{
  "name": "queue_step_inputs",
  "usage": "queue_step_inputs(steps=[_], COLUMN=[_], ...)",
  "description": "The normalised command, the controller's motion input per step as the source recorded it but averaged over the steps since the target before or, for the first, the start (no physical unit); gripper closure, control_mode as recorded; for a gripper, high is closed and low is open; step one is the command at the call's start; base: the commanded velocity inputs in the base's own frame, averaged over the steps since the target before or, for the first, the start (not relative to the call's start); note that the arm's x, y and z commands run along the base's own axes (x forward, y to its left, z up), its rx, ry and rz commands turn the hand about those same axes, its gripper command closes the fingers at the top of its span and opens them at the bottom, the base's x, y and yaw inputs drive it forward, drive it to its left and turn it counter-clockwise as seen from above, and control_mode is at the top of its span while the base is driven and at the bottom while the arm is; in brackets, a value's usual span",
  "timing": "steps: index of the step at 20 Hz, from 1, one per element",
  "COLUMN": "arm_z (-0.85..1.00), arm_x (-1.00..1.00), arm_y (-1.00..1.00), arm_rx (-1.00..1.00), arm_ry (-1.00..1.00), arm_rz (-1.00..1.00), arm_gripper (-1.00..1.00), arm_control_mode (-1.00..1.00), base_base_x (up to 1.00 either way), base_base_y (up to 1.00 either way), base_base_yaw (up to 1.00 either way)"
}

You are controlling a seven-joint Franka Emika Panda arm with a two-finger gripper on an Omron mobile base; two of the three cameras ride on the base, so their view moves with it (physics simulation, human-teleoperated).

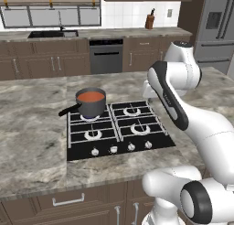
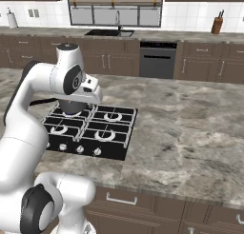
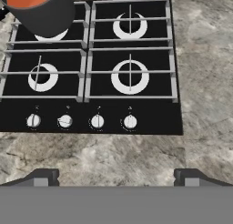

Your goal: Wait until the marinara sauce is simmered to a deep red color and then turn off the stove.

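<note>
In the left base view, a dark grey saucepan (image 1: 90,103) stands left of the centre of the frame, on the back left burner of the stove (image 1: 119,128). The marinara sauce (image 1: 90,96) fills the saucepan as an orange-red disc. The handle of the pan points toward the lower left. The four knobs (image 1: 121,148) sit in a row along the front edge of the stove, and the second one from the left looks turned differently from the others. The marble counter (image 1: 32,137) surrounds the stove on all sides.

In the hand view, the saucepan is in the upper left corner, and the stove takes the upper half. The gripper (image 3: 116,177) is at the bottom, above the bare counter in front of the knobs. Its two fingertips (image 3: 43,177) stand spread wide apart, holding nothing.
</note>
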Motion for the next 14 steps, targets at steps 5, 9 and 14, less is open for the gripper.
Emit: queue_step_inputs(steps=[5,9,14], arm_z=[0.0,0.0,0.0], arm_x=[0.0,0.0,0.0], arm_y=[0.0,0.0,0.0], arm_rx=[0.0,0.0,0.0], arm_ry=[0.0,0.0,0.0], arm_rz=[0.0,0.0,0.0], arm_gripper=[-1.0,-1.0,-1.0], arm_control_mode=[-1.0,-1.0,-1.0], base_base_x=[0.0,0.0,0.0], base_base_y=[0.0,0.0,0.0], base_base_yaw=[0.0,0.0,0.0])
